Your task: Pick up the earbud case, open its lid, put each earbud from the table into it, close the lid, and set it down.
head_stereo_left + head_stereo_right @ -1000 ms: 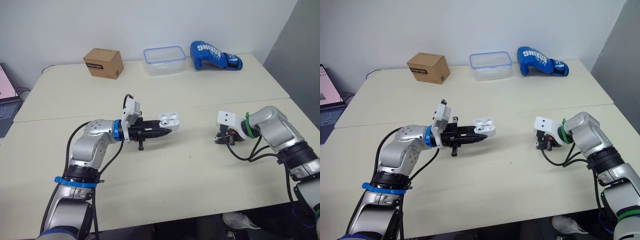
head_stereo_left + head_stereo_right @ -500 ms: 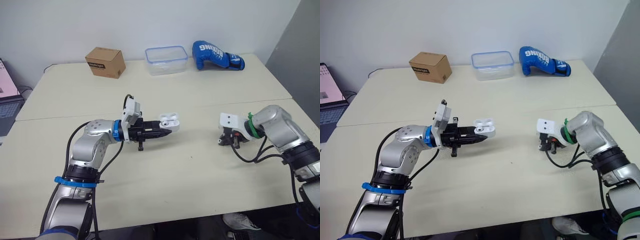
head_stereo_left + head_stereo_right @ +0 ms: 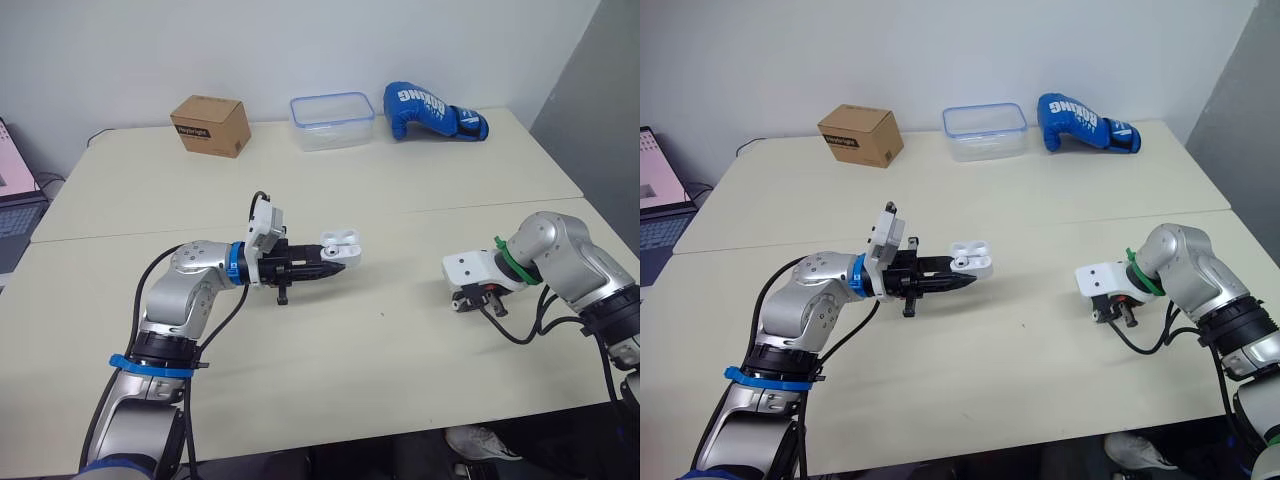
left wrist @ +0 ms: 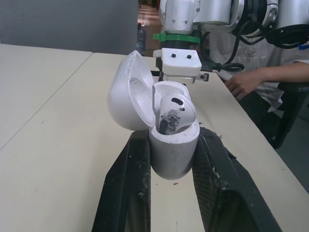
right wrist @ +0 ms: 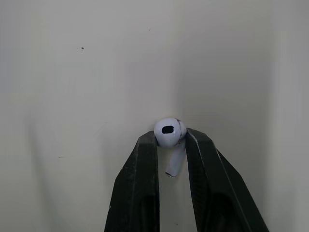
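Earbud case point(image 4: 173, 147): held in the air over the middle of the desk point(image 3: 400, 380), well in from every edge, mouth facing up.
Left claw point(image 3: 962, 280): closed on the case body, one finger on each side, low on the shell.
Lid point(image 4: 128, 94): swung open and leaning back, so the mouth is free.
Seated earbud point(image 4: 174, 113): already in one socket; it partly hides the free socket beside it.
Loose earbud point(image 5: 168, 130): pinched in my right claw point(image 5: 171, 143), low over the desk near its right edge, well apart from the case. I cannot tell if it has cleared the surface.
Right claw grip: narrow, tips on the bulb, stem hanging down between the fingers.
Step in hand, as I judge it: carry this bud across to the case.
How to do it well: lift straight up first, then bring both claws together. Turn the stem to point down into the free socket and come in from the side away from the lid.
Risk: the bulb is round and the hold is thin, so a quick swing could roll it out.
Release: only once the stem is well into the socket.
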{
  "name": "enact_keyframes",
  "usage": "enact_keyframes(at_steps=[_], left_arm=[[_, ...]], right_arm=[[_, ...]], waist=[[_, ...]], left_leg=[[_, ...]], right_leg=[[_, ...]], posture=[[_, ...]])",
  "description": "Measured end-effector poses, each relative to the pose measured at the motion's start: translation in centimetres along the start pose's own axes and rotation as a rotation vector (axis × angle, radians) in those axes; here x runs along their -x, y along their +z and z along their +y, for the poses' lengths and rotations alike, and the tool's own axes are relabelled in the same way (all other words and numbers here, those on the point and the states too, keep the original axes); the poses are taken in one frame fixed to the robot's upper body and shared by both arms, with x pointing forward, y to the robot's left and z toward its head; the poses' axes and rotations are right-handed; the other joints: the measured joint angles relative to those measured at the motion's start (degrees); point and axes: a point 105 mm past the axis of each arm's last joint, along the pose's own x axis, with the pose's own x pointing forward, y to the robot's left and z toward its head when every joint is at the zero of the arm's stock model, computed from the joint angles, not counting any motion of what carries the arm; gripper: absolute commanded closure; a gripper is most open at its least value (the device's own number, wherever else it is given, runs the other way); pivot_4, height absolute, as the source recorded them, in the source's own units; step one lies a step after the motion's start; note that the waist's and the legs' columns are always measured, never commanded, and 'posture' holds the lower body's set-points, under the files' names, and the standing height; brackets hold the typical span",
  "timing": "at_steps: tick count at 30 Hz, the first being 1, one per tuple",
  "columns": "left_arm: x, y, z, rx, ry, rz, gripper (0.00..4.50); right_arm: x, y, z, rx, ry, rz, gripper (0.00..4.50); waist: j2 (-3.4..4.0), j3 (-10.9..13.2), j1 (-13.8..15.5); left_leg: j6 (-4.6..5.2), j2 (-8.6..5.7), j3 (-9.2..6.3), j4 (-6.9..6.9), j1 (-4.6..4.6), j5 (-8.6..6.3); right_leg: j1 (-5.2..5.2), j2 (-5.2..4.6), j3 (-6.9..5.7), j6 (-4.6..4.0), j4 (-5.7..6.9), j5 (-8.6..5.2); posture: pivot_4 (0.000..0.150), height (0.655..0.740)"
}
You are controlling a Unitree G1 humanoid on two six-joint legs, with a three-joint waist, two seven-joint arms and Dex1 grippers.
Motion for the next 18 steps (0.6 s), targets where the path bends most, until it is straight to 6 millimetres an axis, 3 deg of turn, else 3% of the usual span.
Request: enact_keyframes(at_steps=[11, 18], left_arm=[[0.07, -0.24, -0.08, 0.008, 0.003, 0.001, 3.71], [0.02, -0.27, -0.11, 0.007, 0.000, 0.003, 3.71]], right_arm=[[-0.06, -0.42, -0.26, 0.077, -0.007, 0.041, 4.08], [0.24, -0.64, -0.47, 0.069, -0.026, 0.061, 1.70]], waist=[[-0.03, -0.02, 0.11], [-0.03, -0.02, 0.72]], left_leg=[[0.00, 0.00, 0.00, 0.03, 0.07, 0.00], [0.00, -0.01, -0.02, 0.02, 0.08, 0.00]], right_leg=[[0.10, 0.00, 0.00, 0.00, 0.00, 0.00], [0.10, 0.00, -0.02, 0.00, -0.02, 0.00]], posture=[[0.150, 0.7307], [0.150, 0.7307]])
